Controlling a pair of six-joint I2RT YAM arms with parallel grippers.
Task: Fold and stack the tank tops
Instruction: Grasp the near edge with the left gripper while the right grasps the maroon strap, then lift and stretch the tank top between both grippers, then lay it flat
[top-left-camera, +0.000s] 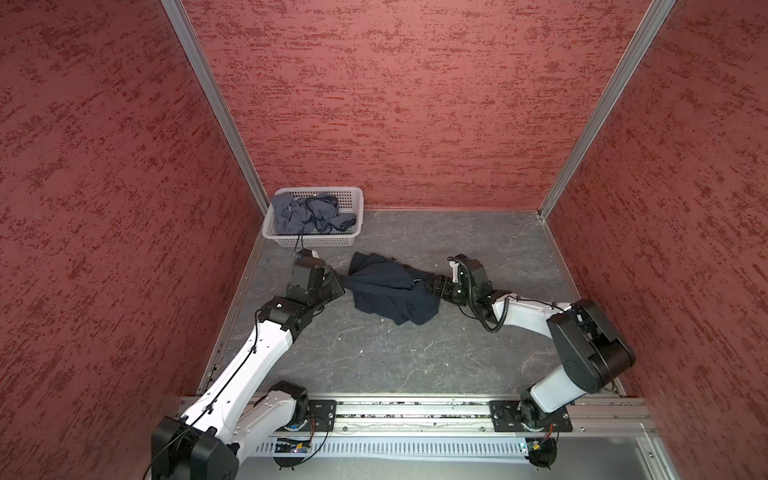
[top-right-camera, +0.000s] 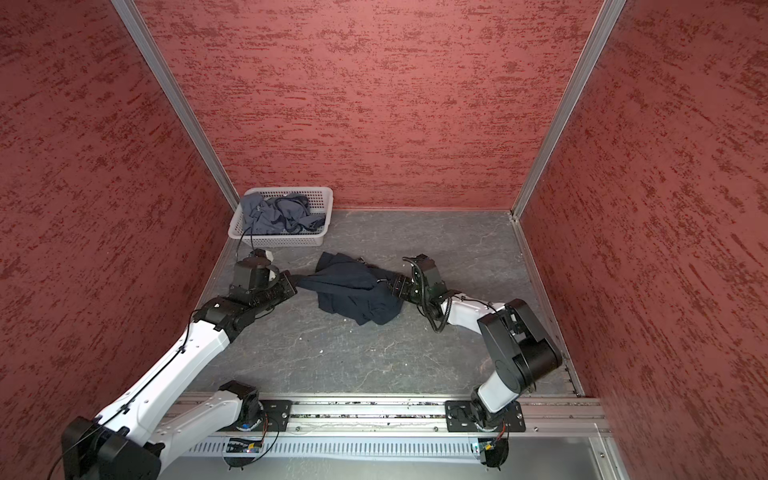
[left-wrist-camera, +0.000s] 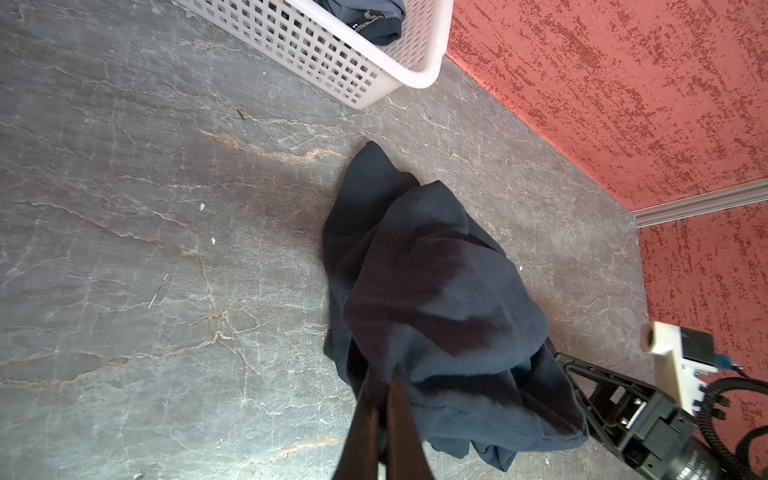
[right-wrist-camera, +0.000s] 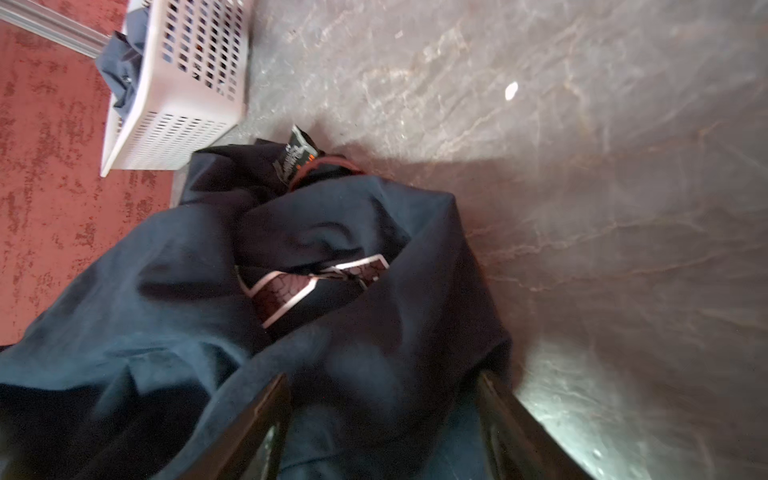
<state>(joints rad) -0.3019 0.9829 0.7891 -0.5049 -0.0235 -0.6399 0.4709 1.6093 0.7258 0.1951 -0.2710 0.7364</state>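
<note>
The dark navy tank top (top-left-camera: 390, 291) (top-right-camera: 353, 291) lies crumpled on the grey table between my two grippers. My left gripper (top-left-camera: 343, 286) (left-wrist-camera: 384, 378) is shut on a pinch of its left edge. My right gripper (top-left-camera: 428, 286) (right-wrist-camera: 384, 376) is at its right side with the jaws apart and navy cloth bunched between the fingers (right-wrist-camera: 274, 399). A maroon print with a white outline (right-wrist-camera: 307, 286) shows in the folds, and maroon trim (right-wrist-camera: 328, 164) shows at the far end. The slate grey-blue tank top (top-left-camera: 307, 214) (top-right-camera: 274, 214) sits crumpled in the basket.
The white perforated basket (top-left-camera: 320, 191) (top-right-camera: 291, 190) (left-wrist-camera: 332, 54) (right-wrist-camera: 187, 83) stands in the back left corner, just behind my left wrist. Red textured walls close in the table on three sides. A metal rail (top-left-camera: 415, 405) runs along the front edge.
</note>
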